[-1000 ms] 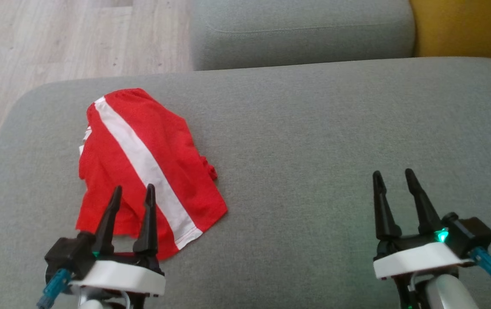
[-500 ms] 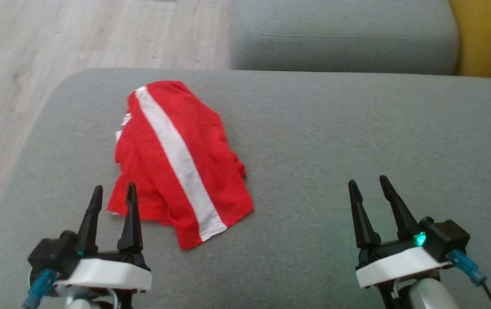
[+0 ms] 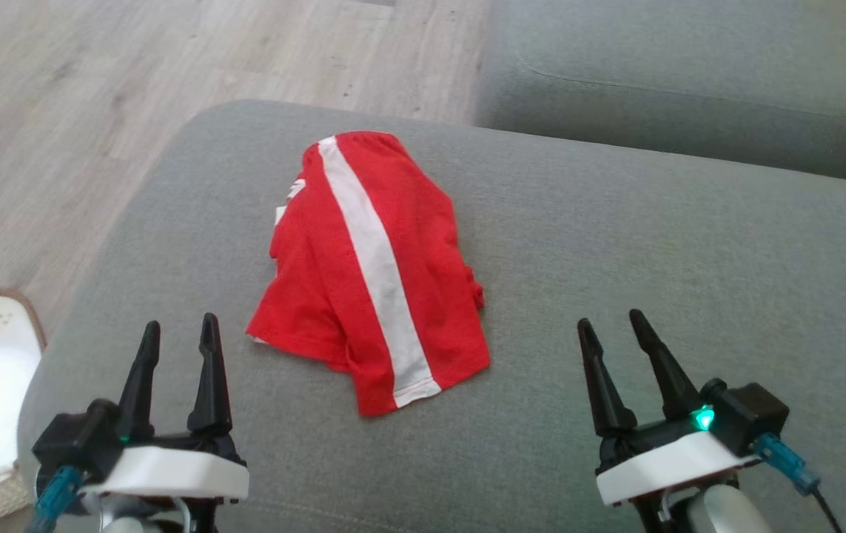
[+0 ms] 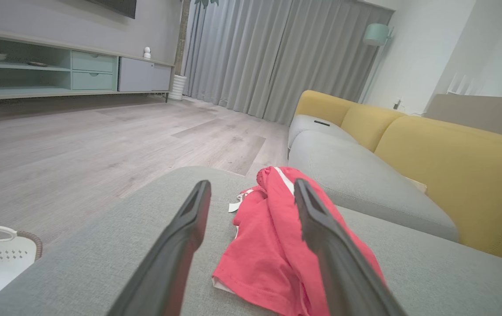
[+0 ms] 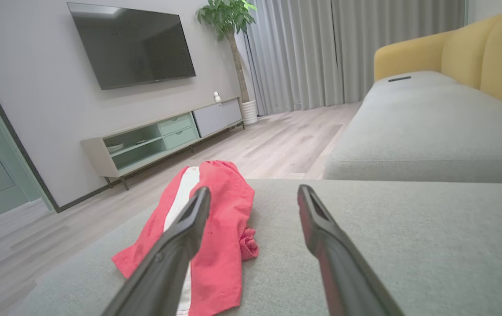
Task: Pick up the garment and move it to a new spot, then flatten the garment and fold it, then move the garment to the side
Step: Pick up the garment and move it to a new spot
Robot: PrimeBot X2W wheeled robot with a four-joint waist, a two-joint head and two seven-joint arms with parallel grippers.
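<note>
The garment [image 3: 426, 285] lies crumpled on the cushion [image 3: 652, 259] toward its far-left corner, its stripe [image 3: 374, 259] running from far edge to near edge. It is just ahead-right of the left gripper [image 3: 179, 323], the nearer one. The right gripper [image 3: 610, 320] is farther off. Both jaws are apart and empty.
</note>
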